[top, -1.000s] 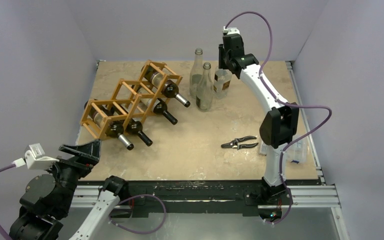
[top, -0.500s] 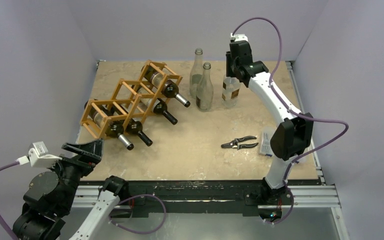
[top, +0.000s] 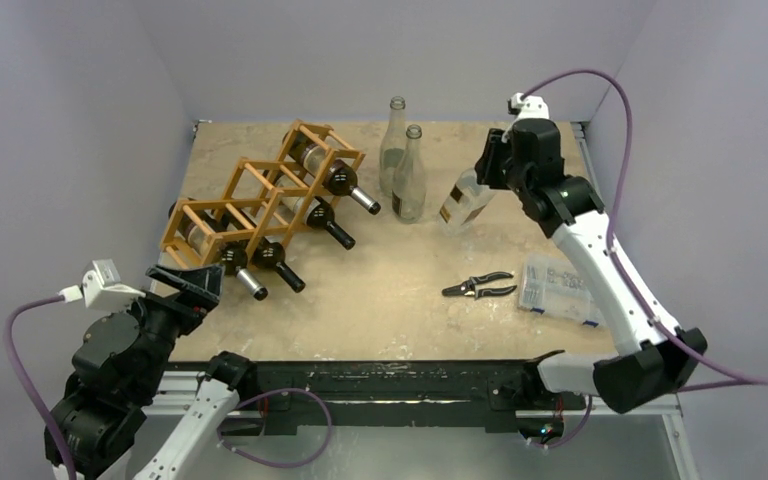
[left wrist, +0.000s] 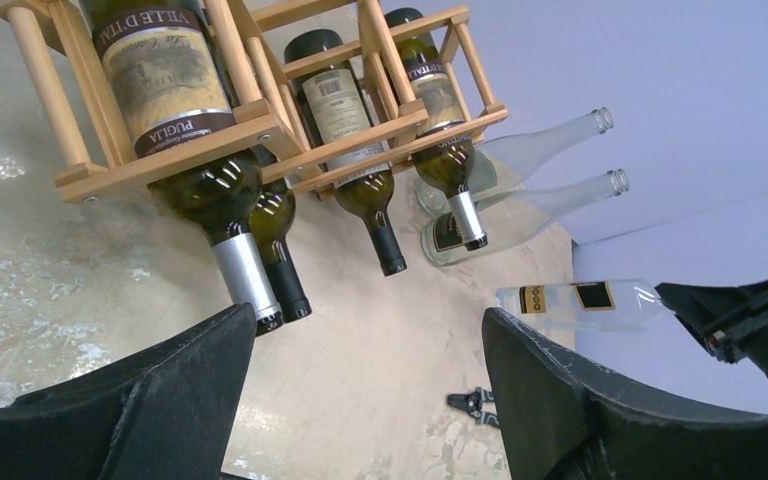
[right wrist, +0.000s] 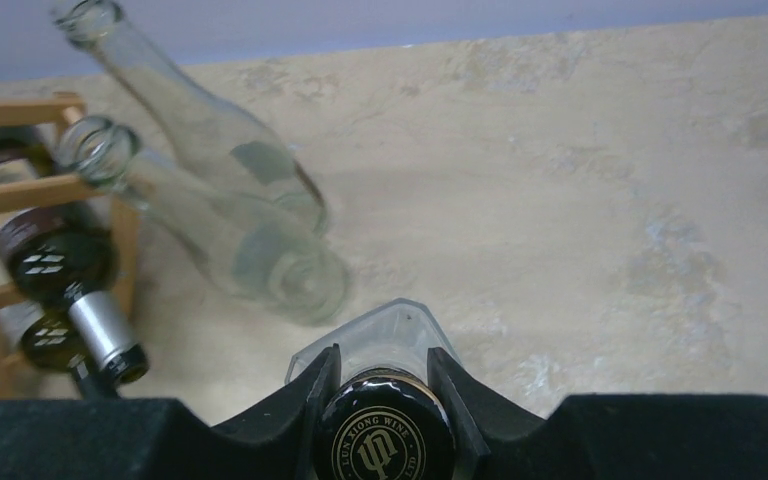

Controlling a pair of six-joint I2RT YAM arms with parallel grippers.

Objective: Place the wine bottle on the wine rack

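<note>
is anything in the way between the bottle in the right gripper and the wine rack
Yes. Two empty clear glass bottles stand upright between the wine bottle, tilted in the right gripper, and the wine rack. A direct path left would likely meet them.

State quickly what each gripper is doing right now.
Left gripper: open, empty.
Right gripper: closed on the capped neck of the clear wine bottle.

wine bottle (top: 465, 203): clear, black-capped, tilted | wine rack (top: 265, 190): orange-brown wooden lattice, standing well left of it
</note>
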